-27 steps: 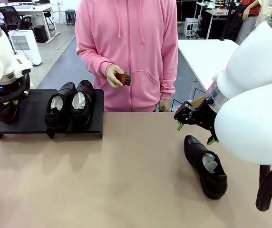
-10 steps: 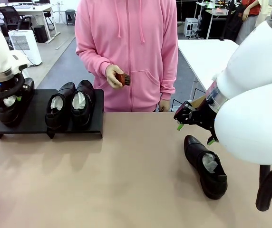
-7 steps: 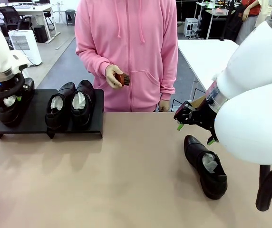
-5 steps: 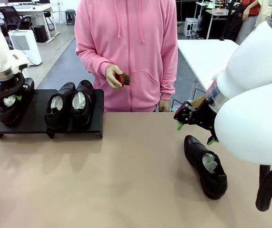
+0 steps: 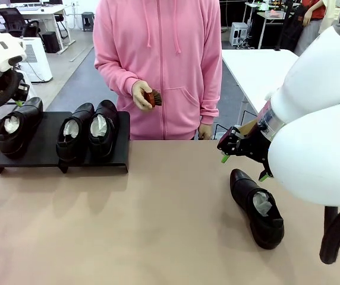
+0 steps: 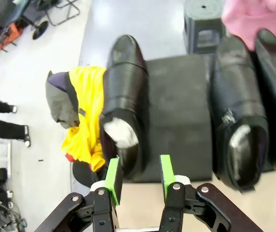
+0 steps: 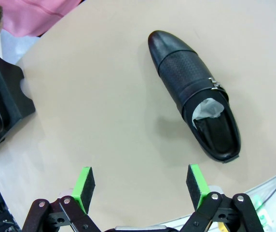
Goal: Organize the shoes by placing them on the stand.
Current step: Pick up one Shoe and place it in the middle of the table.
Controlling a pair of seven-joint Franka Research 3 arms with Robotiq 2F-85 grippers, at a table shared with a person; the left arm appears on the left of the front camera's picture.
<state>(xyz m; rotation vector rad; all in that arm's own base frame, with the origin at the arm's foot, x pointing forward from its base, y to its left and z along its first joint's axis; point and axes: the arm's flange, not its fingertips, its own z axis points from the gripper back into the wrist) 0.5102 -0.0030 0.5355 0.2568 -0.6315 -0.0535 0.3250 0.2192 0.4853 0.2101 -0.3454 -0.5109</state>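
Three black shoes sit on the black stand (image 5: 45,139) at the far left: one at its left end (image 5: 16,126) and a pair side by side (image 5: 75,132), (image 5: 103,127). My left gripper (image 6: 139,176) hovers open above the heel of the left-end shoe (image 6: 126,96), with nothing between its green pads. A fourth shoe (image 5: 256,208) lies on the tan table at the right, white paper inside. My right gripper (image 5: 244,167) hangs just above its toe, open and empty. In the right wrist view that shoe (image 7: 196,96) lies ahead of the wide-spread gripper (image 7: 141,186).
A person in a pink hoodie (image 5: 158,59) stands at the far edge holding a small brown brush (image 5: 153,98). The stand's surface (image 6: 179,111) is bare between the left-end shoe and the pair. A yellow and grey bundle (image 6: 82,116) lies beside the stand's left end.
My left gripper has risen off the left-end shoe, which stays on the stand. The right arm, the fourth shoe and the person have not moved.
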